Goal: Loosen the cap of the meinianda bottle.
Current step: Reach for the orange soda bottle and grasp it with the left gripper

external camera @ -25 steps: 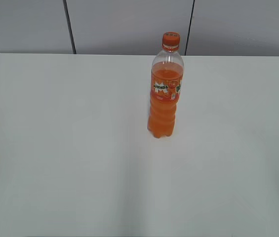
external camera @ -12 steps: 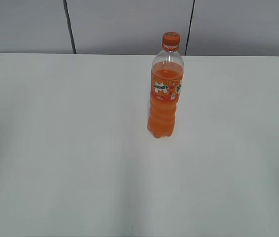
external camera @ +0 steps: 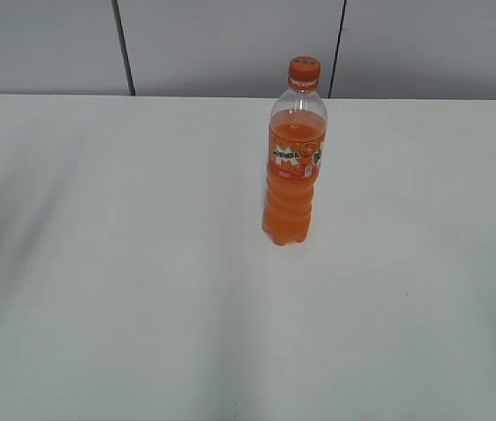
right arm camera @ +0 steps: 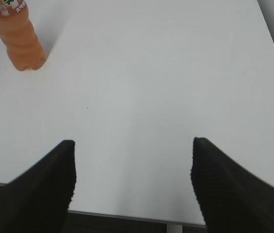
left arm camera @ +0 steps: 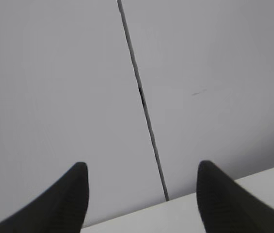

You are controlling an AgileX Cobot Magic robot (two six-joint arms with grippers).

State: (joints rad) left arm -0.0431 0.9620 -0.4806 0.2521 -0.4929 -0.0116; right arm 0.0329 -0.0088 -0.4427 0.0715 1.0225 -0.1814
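Note:
The meinianda bottle (external camera: 294,167) stands upright on the white table (external camera: 142,263), right of centre towards the back, with orange liquid and its label band. The orange cap (external camera: 304,69) sits on its top. Neither gripper shows in the exterior view. In the right wrist view only the bottle's ribbed lower body (right arm camera: 21,39) shows at the top left, far from my open, empty right gripper (right arm camera: 133,145) above the table's front edge. My left gripper (left arm camera: 141,167) is open and empty and faces the grey wall; the bottle is out of its view.
A grey panelled wall (external camera: 230,44) with dark vertical seams rises behind the table. The table's near edge (right arm camera: 127,216) shows under the right gripper. A strip of table (left arm camera: 253,184) shows low in the left wrist view.
The bottle has not moved. A faint shadow has spread over the table's left side in the exterior view.

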